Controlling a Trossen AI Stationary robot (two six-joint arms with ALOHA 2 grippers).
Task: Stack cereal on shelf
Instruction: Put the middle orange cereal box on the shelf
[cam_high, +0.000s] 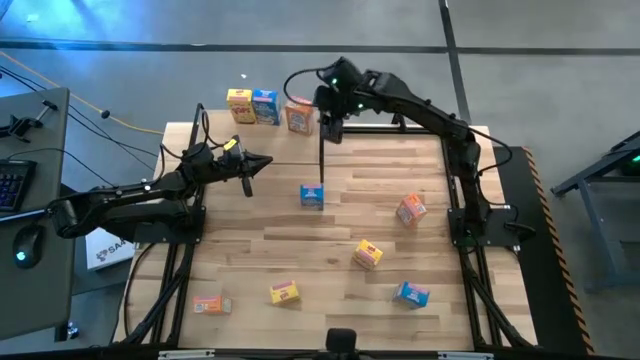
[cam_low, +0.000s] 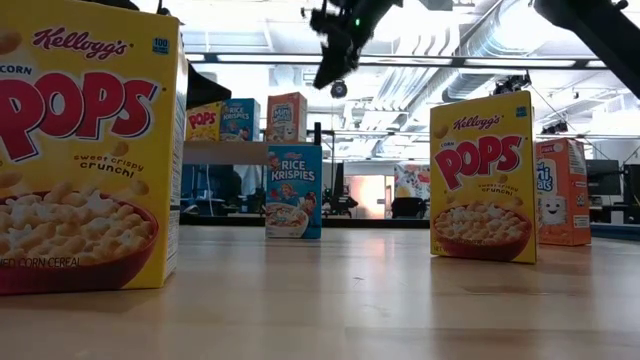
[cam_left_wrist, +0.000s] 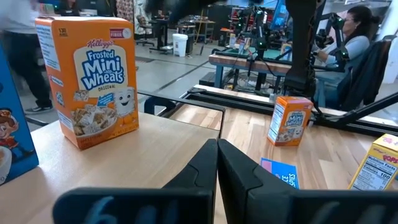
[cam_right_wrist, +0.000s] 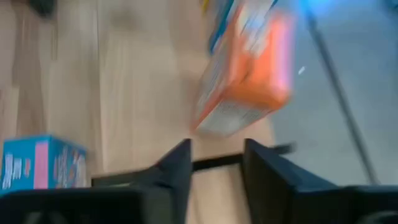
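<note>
The shelf (cam_high: 270, 145) stands at the table's far left. A yellow (cam_high: 240, 105), a blue (cam_high: 265, 107) and an orange cereal box (cam_high: 298, 117) stand upright in a row along its far edge. My right gripper (cam_high: 330, 133) hangs above the shelf's right end, just right of the orange box (cam_right_wrist: 249, 74). It slants downward, open, with nothing between its fingers (cam_right_wrist: 216, 158). My left gripper (cam_high: 250, 165) is shut and empty, pointing level over the shelf's near side (cam_left_wrist: 216, 163). In the low view the shelf (cam_low: 225, 152) carries all three boxes.
Several cereal boxes are spread over the table: a blue one upright at the middle (cam_high: 312, 196), orange (cam_high: 411, 209), yellow (cam_high: 367, 254), blue (cam_high: 412, 294), yellow (cam_high: 284, 292) and orange (cam_high: 211, 305). A person sits beyond the table (cam_left_wrist: 357, 37).
</note>
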